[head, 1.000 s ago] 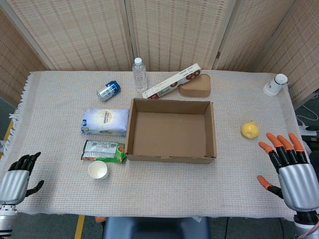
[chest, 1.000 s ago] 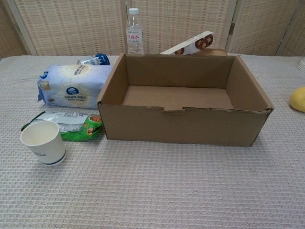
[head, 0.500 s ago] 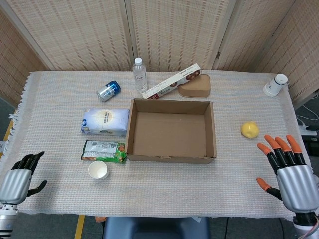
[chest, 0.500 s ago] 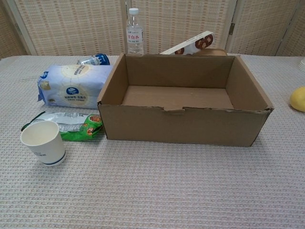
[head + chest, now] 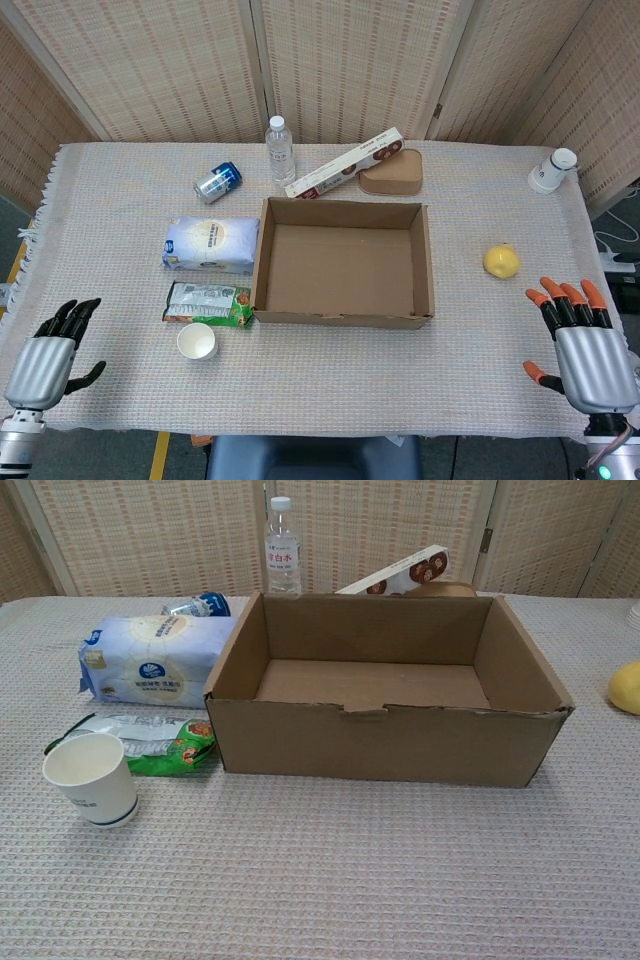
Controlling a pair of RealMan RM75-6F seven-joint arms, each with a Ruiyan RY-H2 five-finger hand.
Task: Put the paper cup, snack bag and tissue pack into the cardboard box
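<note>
Even, bright overhead light; soft short shadows; no glare; both views sharp, edges undistorted.

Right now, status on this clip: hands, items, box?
Left hand and right hand open, holding nothing. Paper cup, snack bag, tissue pack left of cardboard box. Box empty, nothing blocking.

It looks like a test room for a robot, with a table point(image 5: 330, 400) under a woven cloth point(image 5: 120, 200), folding screens point(image 5: 350, 60) set up behind it, and yellow tape point(image 5: 160, 455) on the floor.
</note>
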